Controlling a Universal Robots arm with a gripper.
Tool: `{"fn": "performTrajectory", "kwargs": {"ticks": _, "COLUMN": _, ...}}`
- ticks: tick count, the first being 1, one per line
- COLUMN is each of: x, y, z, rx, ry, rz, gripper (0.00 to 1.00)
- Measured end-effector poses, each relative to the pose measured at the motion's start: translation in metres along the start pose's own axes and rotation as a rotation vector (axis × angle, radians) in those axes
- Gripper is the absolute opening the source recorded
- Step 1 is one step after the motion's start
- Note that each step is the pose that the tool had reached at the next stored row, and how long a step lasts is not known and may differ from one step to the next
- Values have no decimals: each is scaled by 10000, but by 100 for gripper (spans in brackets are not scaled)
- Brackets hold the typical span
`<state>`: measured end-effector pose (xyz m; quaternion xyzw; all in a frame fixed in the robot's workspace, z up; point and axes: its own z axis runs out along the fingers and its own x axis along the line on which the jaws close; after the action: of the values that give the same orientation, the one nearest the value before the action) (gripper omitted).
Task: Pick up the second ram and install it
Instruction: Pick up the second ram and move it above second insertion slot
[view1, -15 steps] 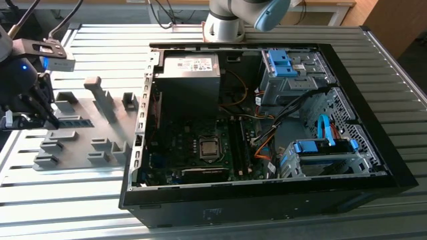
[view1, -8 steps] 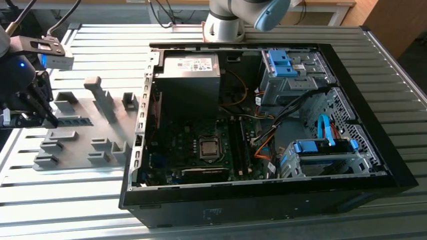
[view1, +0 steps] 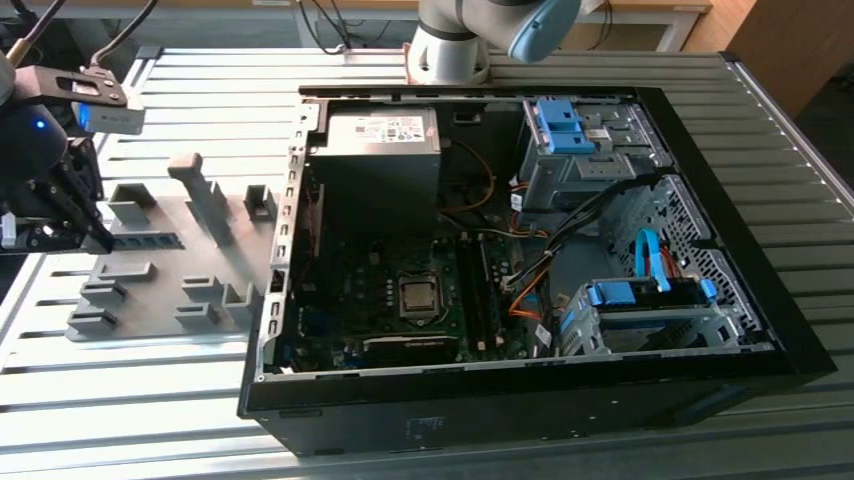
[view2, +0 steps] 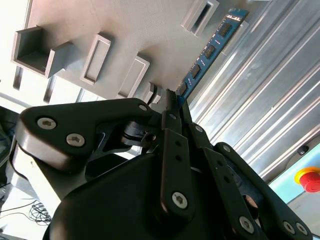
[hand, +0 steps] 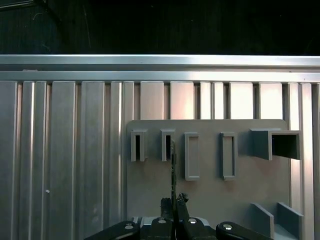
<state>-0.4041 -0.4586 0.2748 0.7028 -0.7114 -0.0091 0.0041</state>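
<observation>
Second ram (view2: 210, 50) is pinched edge-on at one end by your gripper (view2: 172, 98), clenched on it, over the grey fixture plate (view2: 75, 15) at the exterior view's left. You can't read its labels.

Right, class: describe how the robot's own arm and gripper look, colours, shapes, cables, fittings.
The arm is a silver-grey tube with a light blue joint cap. The gripper is matt black, built from flat linked bars with rounded ends, pinned by silver screws. In the exterior view a small grey box fed by dark cables sits above it.
</observation>
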Motion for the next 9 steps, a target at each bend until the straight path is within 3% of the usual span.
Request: {"fn": "performTrajectory", "kwargs": {"ticks": 9, "x": 0, "y": 1, "z": -52, "rx": 1, "ry": 0, "rz": 0, "gripper": 14}}
